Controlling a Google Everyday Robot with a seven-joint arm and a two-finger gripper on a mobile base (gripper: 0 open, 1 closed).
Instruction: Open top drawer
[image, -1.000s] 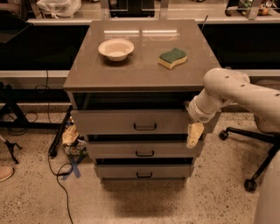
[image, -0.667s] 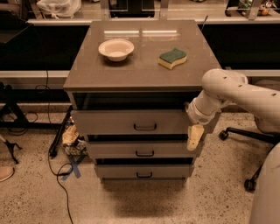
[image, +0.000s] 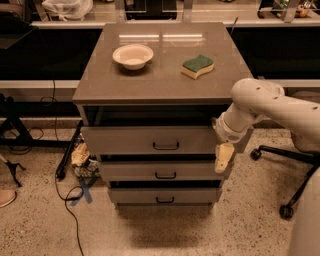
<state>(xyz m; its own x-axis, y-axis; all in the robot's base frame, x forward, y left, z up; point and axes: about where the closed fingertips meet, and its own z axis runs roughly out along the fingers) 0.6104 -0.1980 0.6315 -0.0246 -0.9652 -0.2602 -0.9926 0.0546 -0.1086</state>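
Note:
The top drawer (image: 125, 140) is the widest of three grey drawers under a grey-topped cabinet (image: 160, 82). It has a flat grey front with a small black bar handle (image: 166, 146) at its centre. A dark gap shows above its front, and the front stands a little forward of the cabinet top's edge. My gripper (image: 223, 158) hangs pointing down on the white arm (image: 260, 107), at the right end of the top drawer's front. It is well to the right of the handle and is not holding it.
Two narrower drawers, the middle (image: 130, 171) and the bottom (image: 135, 195), sit below. A white bowl (image: 133, 55) and a green-and-yellow sponge (image: 197, 66) lie on the cabinet top. A chair base with castors (image: 285, 210) stands at the right. Cables and clutter (image: 80, 160) lie on the floor at the left.

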